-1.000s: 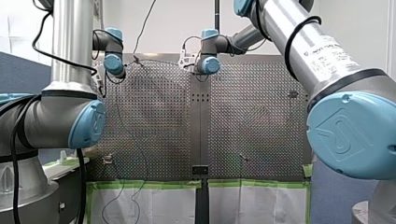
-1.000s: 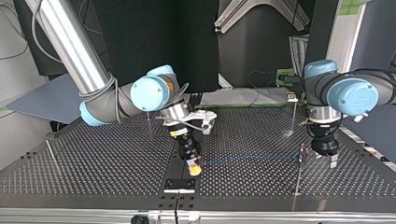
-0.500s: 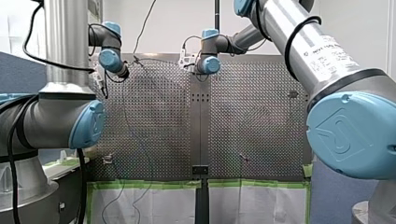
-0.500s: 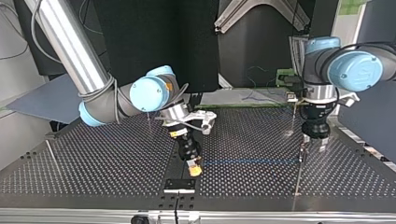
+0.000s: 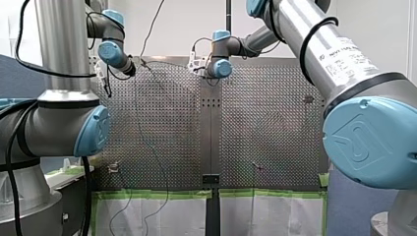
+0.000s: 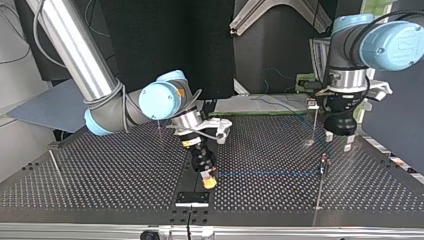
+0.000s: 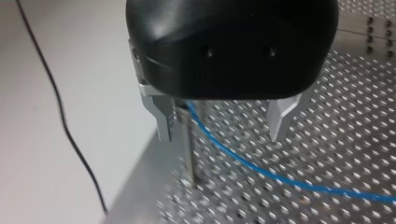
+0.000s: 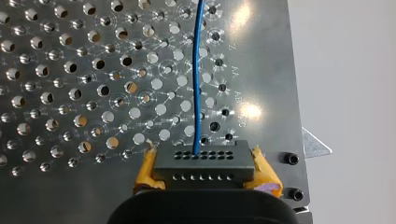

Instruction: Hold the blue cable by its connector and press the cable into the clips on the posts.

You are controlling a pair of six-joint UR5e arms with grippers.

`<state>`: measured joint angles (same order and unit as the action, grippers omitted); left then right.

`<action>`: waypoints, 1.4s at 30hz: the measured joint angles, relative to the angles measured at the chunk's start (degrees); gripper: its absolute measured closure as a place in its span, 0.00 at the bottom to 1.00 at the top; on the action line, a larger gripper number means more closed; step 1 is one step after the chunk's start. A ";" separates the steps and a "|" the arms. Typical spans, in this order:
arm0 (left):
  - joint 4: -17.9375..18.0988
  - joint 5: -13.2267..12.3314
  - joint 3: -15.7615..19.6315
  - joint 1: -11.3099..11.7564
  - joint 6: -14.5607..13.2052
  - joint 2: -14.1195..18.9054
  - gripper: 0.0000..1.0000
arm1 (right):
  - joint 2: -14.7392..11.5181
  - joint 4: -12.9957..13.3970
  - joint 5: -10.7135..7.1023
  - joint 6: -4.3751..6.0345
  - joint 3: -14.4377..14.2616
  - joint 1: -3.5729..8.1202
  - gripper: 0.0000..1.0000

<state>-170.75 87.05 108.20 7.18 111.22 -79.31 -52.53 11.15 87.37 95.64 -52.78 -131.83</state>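
- perforated metal table (image 6: 125, 175), dark bg.
- right gripper (image 6: 209, 181) clamped on grey connector (image 8: 204, 163); blue cable (image 8: 198, 84) runs fwd from it.
- left gripper (image 7: 222, 133) spread wide, empty, above post (image 7: 189, 154); cable reaches post top.

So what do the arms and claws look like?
My left arm and my right arm are silver tubes with pale-blue joint caps, black cables along them; the right one bears a printed label. The left claw is black with metal fingers; the right claw has yellow pads.
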 joint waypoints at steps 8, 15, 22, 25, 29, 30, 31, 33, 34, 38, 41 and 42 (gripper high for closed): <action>-1.71 -1.16 -1.03 -0.03 -3.57 2.94 0.00 | 0.00 -0.05 -0.07 0.00 0.15 0.02 1.00; -6.18 -1.34 -1.83 -0.12 -8.21 2.90 0.00 | 0.00 -0.10 -0.09 0.02 0.17 0.00 1.00; -8.12 -1.46 -2.02 -0.22 -12.36 1.85 0.00 | 0.00 -0.15 -0.08 0.08 0.17 -0.20 1.00; -8.13 -1.48 -2.17 -0.22 -14.11 1.77 0.00 | 0.00 -0.16 -0.08 0.07 0.17 -0.15 1.00; -7.14 -1.49 -2.88 -0.23 -16.42 1.84 0.00 | 0.00 -0.16 -0.08 0.04 0.16 -0.08 1.00; -6.91 -1.50 -3.08 -0.24 -17.09 1.89 0.00 | 0.00 -0.16 -0.09 0.04 0.17 -0.08 1.00; -6.80 -1.53 -3.19 -0.27 -17.59 1.94 0.00 | 0.00 -0.16 -0.09 0.03 0.17 -0.08 1.00; -6.64 -1.70 -3.39 -0.32 -18.59 2.12 0.00 | 0.00 -0.16 -0.08 0.02 0.17 -0.07 1.00; -6.59 -1.84 -3.44 -0.35 -18.96 2.21 0.00 | 0.00 -0.15 -0.08 0.02 0.16 -0.06 1.00; -6.35 -2.37 -3.54 -0.59 -19.86 2.47 0.00 | 0.00 -0.16 -0.08 0.00 0.17 -0.06 1.00; -6.30 -2.57 -3.54 -0.79 -20.08 2.53 0.00 | 0.00 -0.16 -0.08 0.00 0.17 -0.03 1.00; -6.29 -2.63 -3.54 -0.88 -20.12 2.56 0.00 | 0.01 -0.16 -0.08 0.00 0.17 -0.03 1.00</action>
<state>-177.04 84.42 104.67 6.30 91.10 -76.76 -52.52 11.00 87.29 95.65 -52.61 -131.85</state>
